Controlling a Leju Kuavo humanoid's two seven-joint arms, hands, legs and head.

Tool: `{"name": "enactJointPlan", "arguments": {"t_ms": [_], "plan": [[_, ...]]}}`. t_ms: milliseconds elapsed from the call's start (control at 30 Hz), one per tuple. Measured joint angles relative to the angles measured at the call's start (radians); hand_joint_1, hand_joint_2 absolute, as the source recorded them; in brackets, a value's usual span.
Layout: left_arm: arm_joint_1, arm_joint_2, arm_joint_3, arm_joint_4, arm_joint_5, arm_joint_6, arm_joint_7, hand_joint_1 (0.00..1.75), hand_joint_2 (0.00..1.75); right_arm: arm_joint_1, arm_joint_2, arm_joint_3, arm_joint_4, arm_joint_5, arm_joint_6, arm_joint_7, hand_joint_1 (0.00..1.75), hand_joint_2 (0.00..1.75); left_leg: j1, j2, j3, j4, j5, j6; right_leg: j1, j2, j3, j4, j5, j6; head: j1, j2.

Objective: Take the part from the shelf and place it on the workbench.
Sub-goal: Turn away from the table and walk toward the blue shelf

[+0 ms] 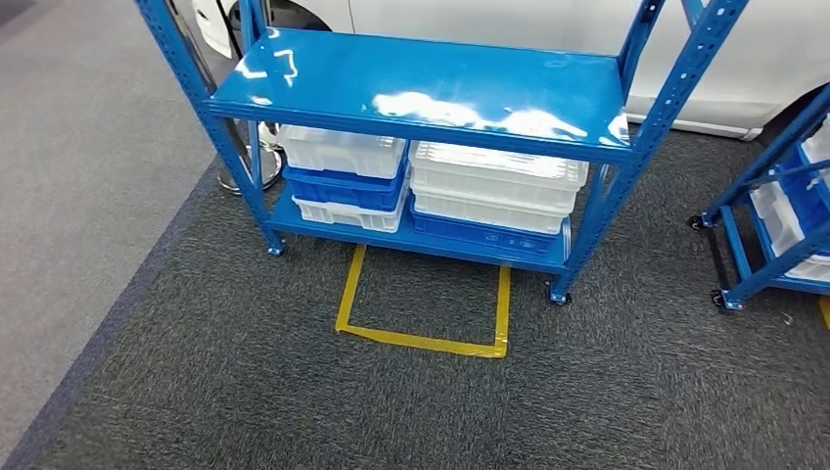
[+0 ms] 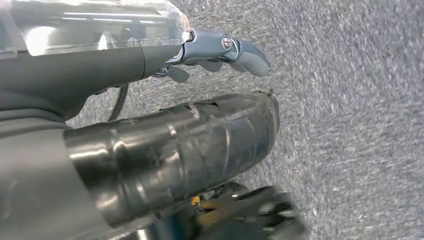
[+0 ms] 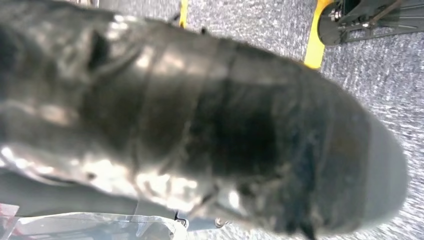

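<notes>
We judge the task barely begun: nothing is in hand yet and no part has been lifted, as far as we can see. Our left hand [image 2: 220, 52] hangs over the carpet in its wrist view, fingers loosely extended with nothing in them, so we call it released. Our right hand lies behind a dark blur in its own wrist view, and we cannot tell whether it is released or clenched.

Going left to right in the head view: a strip of pale grey floor [image 1: 69, 196] runs along the left, then dark speckled carpet [image 1: 245, 392]. The blue shelf [image 1: 421, 88] stands ahead, its glossy top board bare. On its lower board sit a stack of white and blue bins [image 1: 345, 176], and beside it a second stack [image 1: 494, 191]. The part presumably lies in one of them; we cannot make it out. A yellow tape outline [image 1: 421, 338] marks the carpet before the shelf. A white car body [image 1: 587, 29] stands behind, and a second blue rack [image 1: 778, 206] at the right edge.

Left to do: reach, grasp, carry to the worktop.
</notes>
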Motion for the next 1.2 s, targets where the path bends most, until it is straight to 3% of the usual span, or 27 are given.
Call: {"name": "enactJointPlan", "arguments": {"t_ms": [33,67,100,167,233,300,367,433,500,533,567,633,667,700,800,833,1200], "plan": [[0.001,0.0,0.0,0.0,0.0,0.0,0.001,0.0,0.0,0.0,0.0,0.0,0.0,0.0,0.0,0.0,0.0,0.0,0.0,-0.001,-0.011,0.013,0.01,0.002,0.001,0.014,0.001,0.001,0.0,0.0,0.0,0.0],[0.002,0.0,0.0,0.0,0.0,0.0,0.003,0.0,0.0,0.001,0.0,0.0,0.0,0.0,0.001,0.001,0.0,0.0,0.0,-0.004,-0.004,-0.015,0.04,0.004,0.002,0.029,0.002,0.001,0.0,0.0,0.0,0.0],[0.002,0.001,0.0,0.0,-0.001,0.0,0.004,0.0,0.0,0.001,0.001,0.0,0.001,-0.001,0.003,0.001,0.0,0.0,0.0,-0.013,0.018,-0.074,0.083,0.008,0.002,0.043,0.004,0.002,-0.001,0.0,0.0,0.0],[0.003,0.002,0.0,0.0,-0.003,0.0,0.005,0.0,0.0,-0.001,0.002,0.0,0.002,-0.002,0.011,0.004,0.0,0.0,0.001,-0.056,0.067,-0.208,0.15,0.018,0.004,0.067,0.004,0.005,-0.001,0.003,0.0,0.0],[0.001,0.003,0.0,0.0,-0.006,0.0,0.007,0.0,0.0,-0.001,0.003,0.0,0.003,-0.003,0.023,0.008,0.0,0.0,-0.001,-0.084,0.085,-0.265,0.164,0.024,0.002,0.084,-0.001,0.007,0.0,0.013,0.0,0.0],[-0.003,0.004,0.0,0.0,-0.009,-0.001,0.007,0.0,0.0,0.001,0.003,0.0,0.005,0.001,0.035,0.016,0.0,0.0,-0.002,-0.074,0.091,-0.272,0.167,0.031,-0.001,0.093,-0.004,0.006,0.001,0.027,0.0,0.0],[-0.004,0.003,0.0,0.0,-0.01,-0.002,0.008,0.0,0.0,0.002,0.003,0.0,0.007,0.01,0.044,0.03,0.0,0.87,0.002,-0.059,0.097,-0.283,0.175,0.044,0.002,0.057,-0.015,0.033,-0.018,0.037,0.001,0.0],[-0.001,0.003,0.0,0.0,-0.013,-0.003,0.009,0.0,0.0,0.0,0.003,0.001,0.007,0.018,0.044,0.054,0.0,1.75,0.002,-0.041,0.099,-0.288,0.178,0.052,0.002,0.005,-0.061,0.131,-0.077,0.043,0.003,0.0],[0.002,0.003,0.0,0.0,-0.014,-0.004,0.011,0.0,0.0,-0.002,0.004,0.003,0.008,0.028,0.037,0.077,0.0,1.75,-0.001,-0.023,0.098,-0.287,0.177,0.055,-0.004,-0.012,-0.118,0.25,-0.128,0.049,0.003,0.0],[0.003,0.003,0.0,0.0,-0.015,-0.004,0.012,0.0,0.0,-0.001,0.003,0.005,0.008,0.032,0.033,0.084,0.0,1.75,-0.001,-0.016,0.097,-0.286,0.176,0.055,-0.008,-0.014,-0.129,0.274,-0.13,0.054,0.003,0.0],[0.003,0.003,0.0,0.0,-0.016,-0.004,0.012,0.0,0.0,0.0,0.003,0.006,0.008,0.035,0.03,0.087,0.0,1.75,0.0,-0.011,0.097,-0.284,0.174,0.055,-0.013,-0.015,-0.12,0.259,-0.111,0.061,0.003,0.0],[0.002,0.003,0.0,0.0,-0.017,-0.005,0.013,0.0,0.0,0.001,0.003,0.008,0.008,0.036,0.027,0.089,0.0,1.75,0.003,-0.005,0.096,-0.271,0.165,0.05,-0.028,-0.019,-0.054,0.136,-0.048,0.083,0.003,0.0],[0.001,0.004,0.0,0.0,-0.018,-0.006,0.014,0.0,0.0,0.001,0.005,0.008,0.008,0.037,0.026,0.09,0.0,1.75,0.002,-0.004,0.092,-0.26,0.157,0.044,-0.032,-0.019,-0.023,0.076,-0.027,0.09,0.003,0.0],[0.0,0.005,0.0,0.0,-0.018,-0.008,0.014,0.0,0.0,0.0,0.006,0.009,0.009,0.038,0.023,0.091,0.0,1.75,0.0,-0.004,0.088,-0.252,0.151,0.039,-0.034,-0.019,-0.003,0.038,-0.021,0.086,0.002,0.0],[0.0,0.007,0.0,0.0,-0.02,-0.012,0.013,0.0,1.31,0.0,0.01,0.014,0.011,0.044,0.015,0.096,0.0,1.75,-0.004,-0.004,0.084,-0.247,0.147,0.029,-0.028,-0.014,0.001,0.027,-0.027,0.067,-0.002,0.0],[0.0,0.007,0.0,0.0,-0.02,-0.013,0.011,0.0,1.75,0.0,0.01,0.016,0.011,0.045,0.015,0.098,0.0,1.75,-0.003,-0.004,0.086,-0.249,0.147,0.028,-0.026,-0.014,0.001,0.027,-0.026,0.067,-0.002,0.0],[0.002,0.007,-0.013,0.0,-0.01,-0.022,-0.005,0.0,1.75,0.001,0.006,0.027,0.01,0.038,0.019,0.104,0.0,1.75,0.001,-0.004,0.091,-0.258,0.15,0.016,-0.018,-0.014,0.002,0.028,-0.028,0.059,-0.002,0.0]]}}
